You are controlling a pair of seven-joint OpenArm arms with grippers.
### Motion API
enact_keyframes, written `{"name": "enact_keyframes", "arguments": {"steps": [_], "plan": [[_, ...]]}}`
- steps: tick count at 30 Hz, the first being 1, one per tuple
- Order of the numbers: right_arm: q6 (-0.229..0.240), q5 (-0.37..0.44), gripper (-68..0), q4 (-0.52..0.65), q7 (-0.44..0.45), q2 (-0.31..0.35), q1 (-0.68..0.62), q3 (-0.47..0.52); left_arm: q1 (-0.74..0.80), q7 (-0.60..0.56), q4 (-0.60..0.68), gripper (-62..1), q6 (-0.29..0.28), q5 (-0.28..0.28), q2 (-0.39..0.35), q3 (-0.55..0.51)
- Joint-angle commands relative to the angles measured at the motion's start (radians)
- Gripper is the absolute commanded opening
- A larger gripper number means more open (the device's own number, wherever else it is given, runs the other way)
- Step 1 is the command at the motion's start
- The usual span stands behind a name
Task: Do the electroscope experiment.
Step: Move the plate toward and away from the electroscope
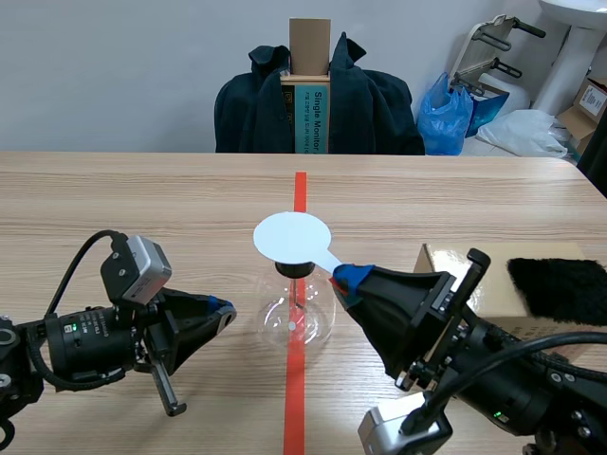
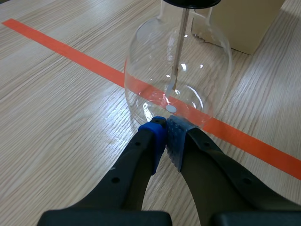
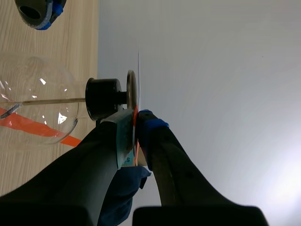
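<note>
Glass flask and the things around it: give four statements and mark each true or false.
1. The clear round glass flask stands on the orange-red tape line. True.
2. The left gripper has its fingers spread wide. False: they are shut together, with the tips close to the flask's base.
3. The right gripper is shut on the thin white round paddle held over the flask's top. True.
4. The black furry cloth lies on the bare table. False: it lies on the brown cardboard box.

Flask (image 2: 150,70) top cut off by edge, disc (image 1: 292,237) handle's tip hidden — inside right claw (image 1: 343,278)
</note>
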Motion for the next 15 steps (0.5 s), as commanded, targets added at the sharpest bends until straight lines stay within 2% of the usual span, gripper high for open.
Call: {"name": "enact_keyframes", "arguments": {"steps": [1,8,15], "plan": [[-0.011,0.014,-66.7,0.008,0.006,0.011,0.015,0.003,-0.003,-0.014,0.019,-58.3,-0.005,-0.013,0.0,-0.005],[-0.011,0.011,-66.7,0.008,-0.001,0.011,0.015,0.003,-0.003,-0.014,0.019,-58.4,-0.005,-0.013,0.0,-0.005],[-0.011,0.013,-66.7,0.008,-0.148,0.011,0.015,0.004,-0.003,-0.014,0.019,-58.3,-0.005,-0.013,0.0,-0.005]]}}
